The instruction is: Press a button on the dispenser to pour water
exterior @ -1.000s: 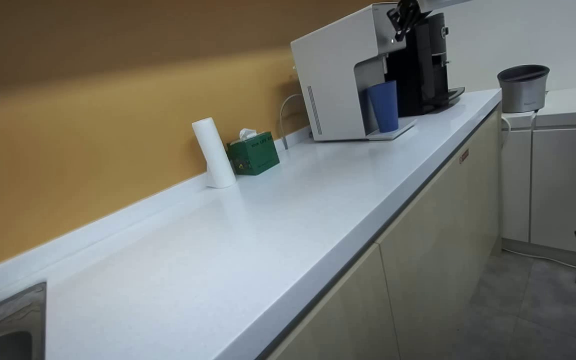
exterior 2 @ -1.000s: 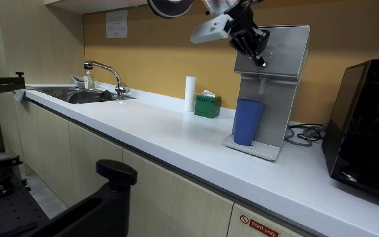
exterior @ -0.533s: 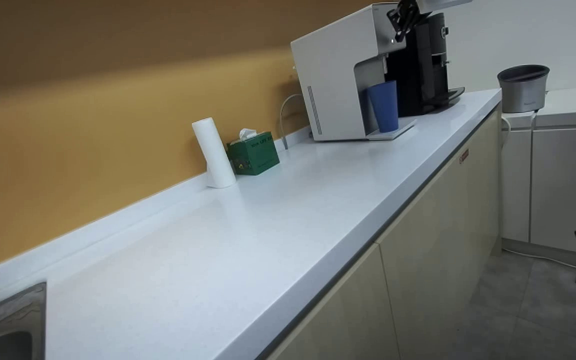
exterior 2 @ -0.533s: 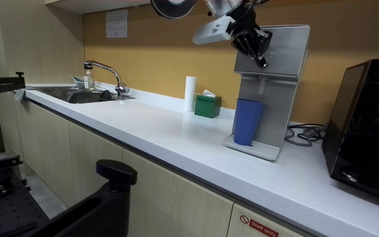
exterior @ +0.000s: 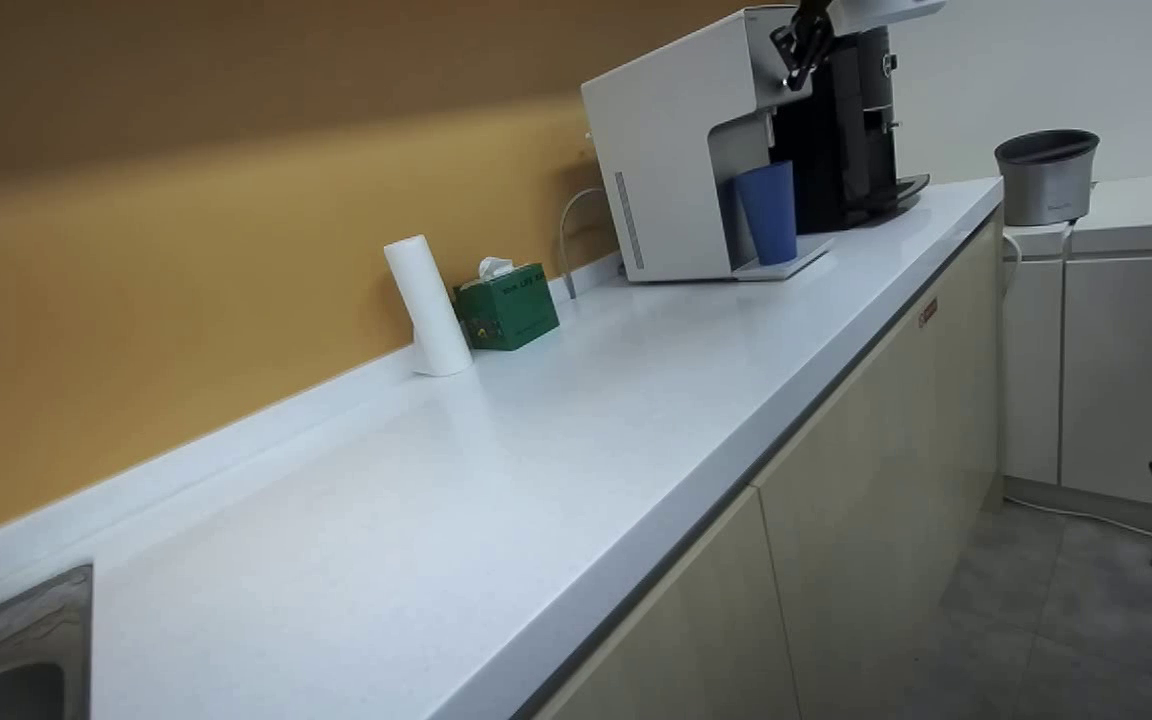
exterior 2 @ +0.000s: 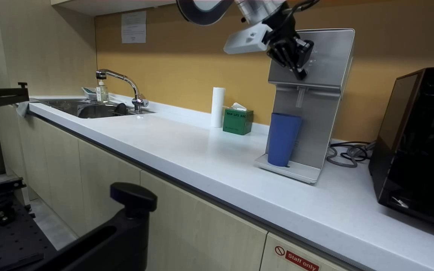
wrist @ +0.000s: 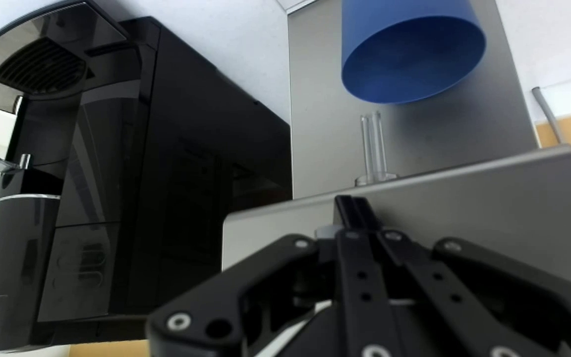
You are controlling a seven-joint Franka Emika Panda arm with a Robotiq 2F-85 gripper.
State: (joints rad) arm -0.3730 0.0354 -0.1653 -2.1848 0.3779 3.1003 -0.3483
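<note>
Dispenser [exterior 2: 317, 109] sits on the bench [exterior: 496, 500], back from the front edge. Gap, then a black machine [exterior 2: 420, 150] on one side; tissue box [exterior 2: 236, 122] apart on the other. Blue cup [exterior 2: 283, 141] stands mouth up on dispenser's base, inside shaded. Gripper [wrist: 354, 201] closed on itself, tips at dispenser's upper front; contact hard to tell.

Red label [exterior 2: 302, 261]: "Staff only", beside a prohibition sign [exterior 2: 279, 251], on the cabinet door [exterior 2: 272, 265]. Green tissue box [exterior 2: 237, 122]: "LIFE", adjoining letters indistinct.
</note>
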